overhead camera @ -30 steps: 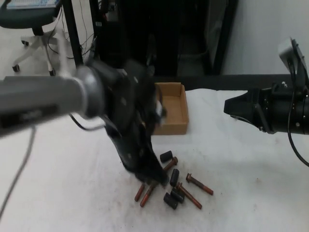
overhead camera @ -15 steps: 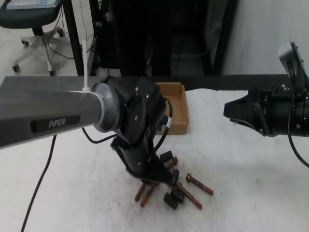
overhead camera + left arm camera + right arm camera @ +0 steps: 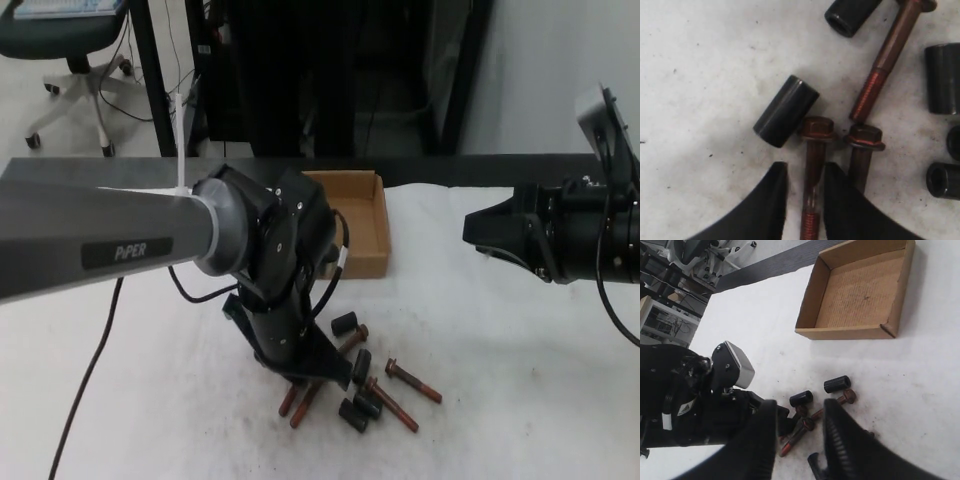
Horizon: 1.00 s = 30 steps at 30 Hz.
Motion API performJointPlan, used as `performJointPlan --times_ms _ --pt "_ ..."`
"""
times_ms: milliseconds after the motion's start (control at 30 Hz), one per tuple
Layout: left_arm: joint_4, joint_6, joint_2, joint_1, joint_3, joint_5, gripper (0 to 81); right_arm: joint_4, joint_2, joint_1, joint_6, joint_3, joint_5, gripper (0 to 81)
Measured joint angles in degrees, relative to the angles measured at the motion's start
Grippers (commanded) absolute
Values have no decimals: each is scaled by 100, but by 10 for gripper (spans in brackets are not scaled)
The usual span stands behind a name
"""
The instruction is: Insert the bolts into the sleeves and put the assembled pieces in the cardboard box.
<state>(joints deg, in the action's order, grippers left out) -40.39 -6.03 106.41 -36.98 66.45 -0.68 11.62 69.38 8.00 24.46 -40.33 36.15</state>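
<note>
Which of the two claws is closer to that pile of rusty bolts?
Left. The left gripper is down at the bolts, its fingers either side of one bolt; the right gripper hangs off to the side, well clear.

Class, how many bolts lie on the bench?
5 bolts. Two lie side by side at the left claw, one beside the sleeve nearest the cardboard box, two farther right. The arm may hide others.
</note>
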Motion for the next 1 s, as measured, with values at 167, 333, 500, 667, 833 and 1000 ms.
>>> performJointPlan --times_ms 167,333,500,667,833,1000 --pt "49 0 76 10 0 258 242 0 0 0 0 0 0 298" --pt "88 -14 148 10 0 315 242 0 0 0 0 0 0 298" --pt "385 -21 148 10 0 331 242 0 0 0 0 0 0 298" --pt "513 -36 185 10 0 331 242 0 0 0 0 0 0 298" --pt "399 -36 272 10 54 362 242 0 0 0 -60 0 0 298" --pt "323 -36 330 24 114 414 226 0 0 0 -123 0 0 298"
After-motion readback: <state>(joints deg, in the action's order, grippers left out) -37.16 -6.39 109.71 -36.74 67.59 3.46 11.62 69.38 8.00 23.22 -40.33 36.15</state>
